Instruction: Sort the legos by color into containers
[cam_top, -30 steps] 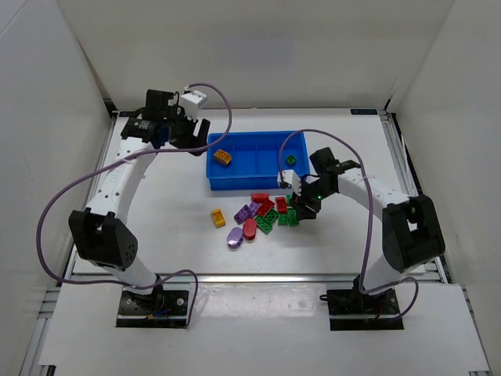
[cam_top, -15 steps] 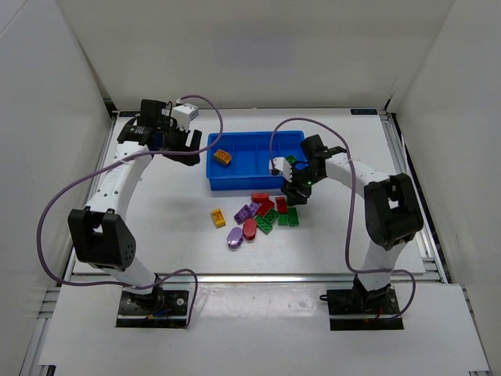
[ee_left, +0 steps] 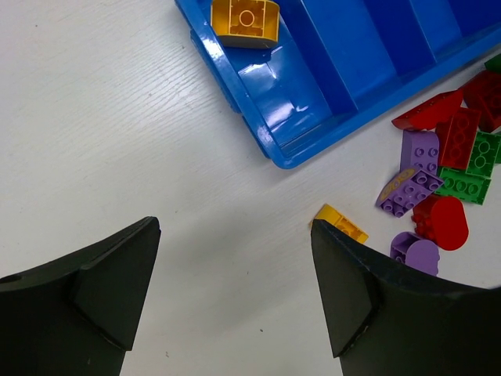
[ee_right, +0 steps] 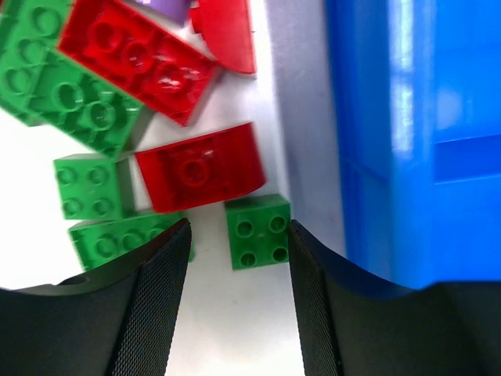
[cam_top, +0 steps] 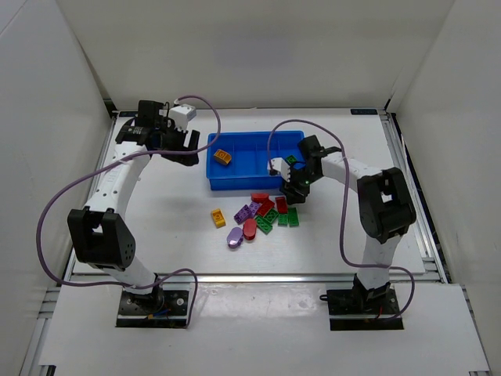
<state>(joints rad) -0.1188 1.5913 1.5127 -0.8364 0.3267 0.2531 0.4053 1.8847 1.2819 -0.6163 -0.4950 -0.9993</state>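
Green lego framed by parted right pincer, just beside blue tray

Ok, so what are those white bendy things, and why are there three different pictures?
They are robot arms, a left arm and a right arm, each ending in two black fingers for pinching. One picture looks down from above; the other two come from cameras on the wrists, so you see the fingers close up. On the table is a blue tray holding an orange brick at its left end and a green brick near its right end. In front lies a pile of red, green and purple bricks. The left fingers are wide open and hold nothing. The right fingers hang open over a small green brick beside the tray; it seems to lie on the table, not pinched.
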